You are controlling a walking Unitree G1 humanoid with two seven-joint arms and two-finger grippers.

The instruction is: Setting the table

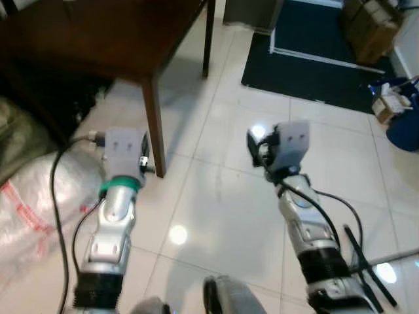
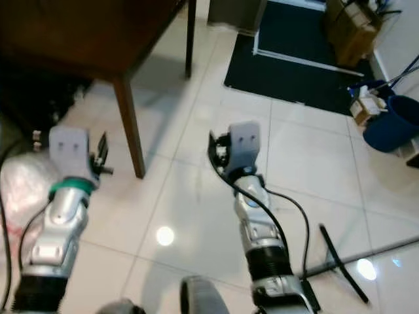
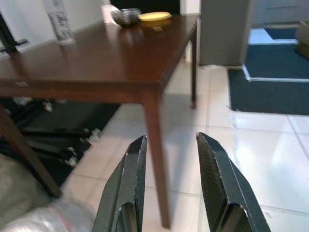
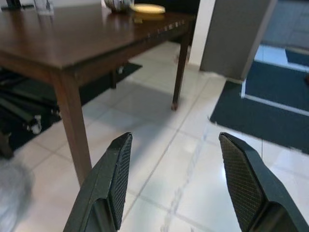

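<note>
Both grippers, left (image 3: 166, 186) & right (image 4: 176, 186), open, empty, short of bench (image 3: 111, 53); approach squarely, avoid leg.

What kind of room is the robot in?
Probably a dining area in a home. There is a brown wooden table with a yellow plate and a bowl on it, a shiny tiled floor, and a dark rug.

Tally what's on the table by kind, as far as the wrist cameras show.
Bowl: 1
Yellow plate: 1
Clear bottle: 1
Total: 3 on the table. Both grippers, left and right, are open and hold nothing.
</note>
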